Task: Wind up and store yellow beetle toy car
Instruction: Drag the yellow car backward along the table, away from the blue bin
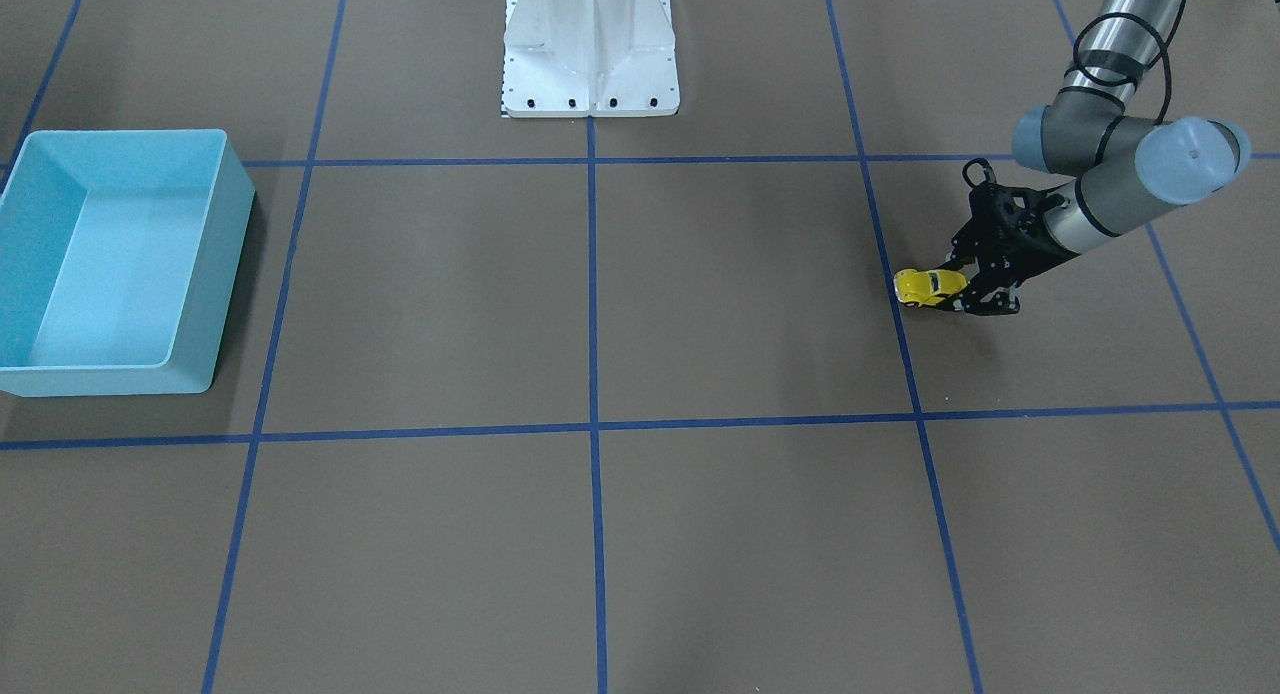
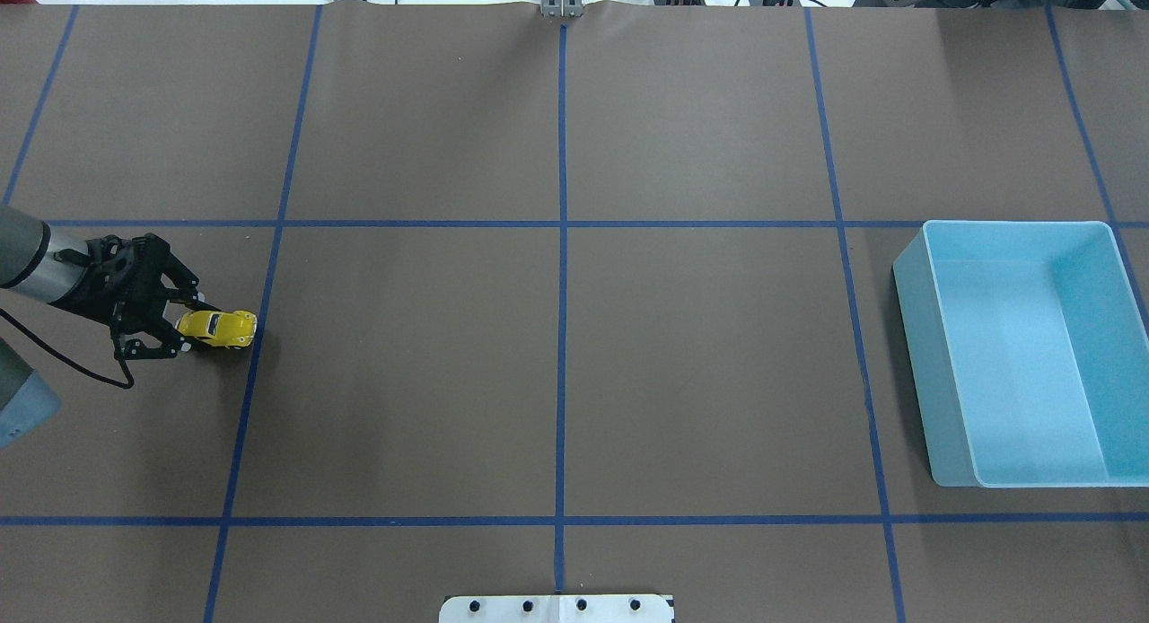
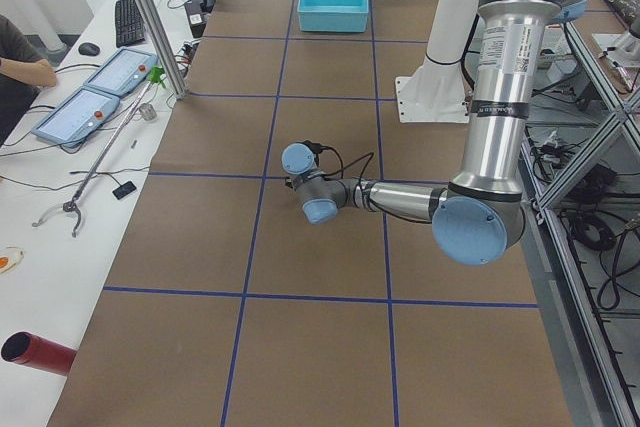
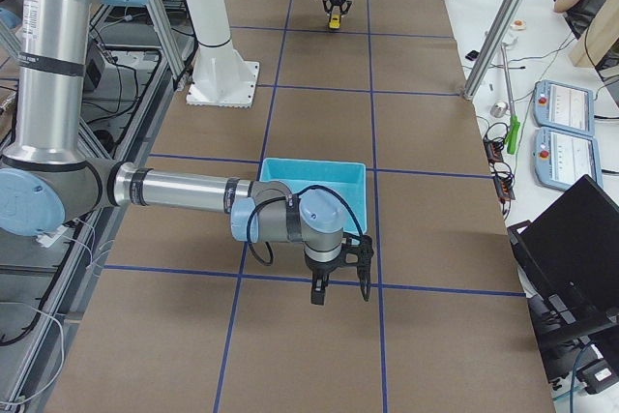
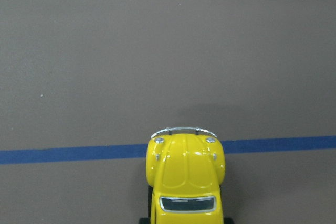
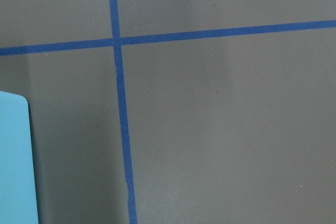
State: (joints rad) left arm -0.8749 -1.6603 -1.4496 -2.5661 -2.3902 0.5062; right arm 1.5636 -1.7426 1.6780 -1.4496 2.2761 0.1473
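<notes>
Down low, the left gripper (image 2: 186, 329) clasps the yellow beetle toy car (image 2: 220, 327).

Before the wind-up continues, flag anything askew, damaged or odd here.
Nothing stands out: the glossy yellow beetle toy car sits upright in the left gripper, and the light blue plastic bin stands level and empty.

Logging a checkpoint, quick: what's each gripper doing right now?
Left gripper: closed on the yellow beetle toy car.
Right gripper: wide open; only the exterior right view shows it.
</notes>
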